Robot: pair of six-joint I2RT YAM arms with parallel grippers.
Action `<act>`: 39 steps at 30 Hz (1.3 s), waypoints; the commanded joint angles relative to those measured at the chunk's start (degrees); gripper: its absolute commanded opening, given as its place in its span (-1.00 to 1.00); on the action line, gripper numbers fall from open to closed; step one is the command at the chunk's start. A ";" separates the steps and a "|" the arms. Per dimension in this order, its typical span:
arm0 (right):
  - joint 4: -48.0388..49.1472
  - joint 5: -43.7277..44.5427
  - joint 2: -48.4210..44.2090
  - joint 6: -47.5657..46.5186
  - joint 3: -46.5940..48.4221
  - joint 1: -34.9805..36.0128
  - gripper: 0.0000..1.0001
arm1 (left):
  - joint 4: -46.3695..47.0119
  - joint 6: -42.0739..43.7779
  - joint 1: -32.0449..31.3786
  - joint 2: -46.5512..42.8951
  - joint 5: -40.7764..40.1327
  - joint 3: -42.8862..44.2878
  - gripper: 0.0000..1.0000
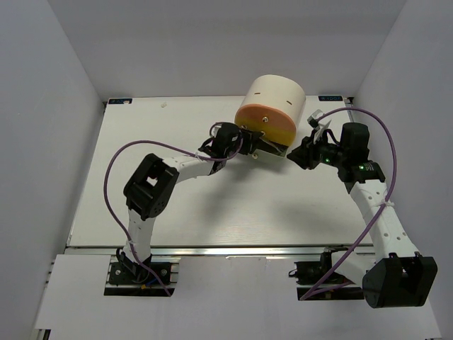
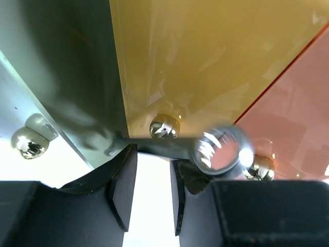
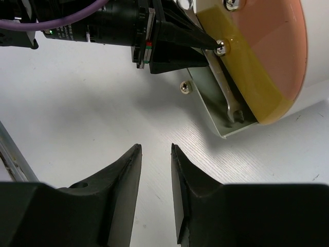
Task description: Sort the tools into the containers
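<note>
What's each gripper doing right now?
Left gripper: open, wrench lying across just past its fingertips.
Right gripper: open, empty.

You are looking at a robot lab cell: a white table [image 1: 177, 219] boxed in by plain white walls [image 1: 49, 113], arms [image 1: 152, 188] bolted to a metal rail [image 1: 233, 250] at 6 o'clock, purple cables [image 1: 107, 188] looping.

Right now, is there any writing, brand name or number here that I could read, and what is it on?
Nothing here reads clearly.
Two small blue stickers at the far corners of the table: too small to read.
Fine white print on the left arm's black casing: too blurred to read.
</note>
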 commanded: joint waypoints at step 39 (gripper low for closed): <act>-0.92 7.76 13.10 -25.90 4.04 16.32 -0.61 | -15.00 30.42 10.81 -47.42 -1.95 -34.88 -0.29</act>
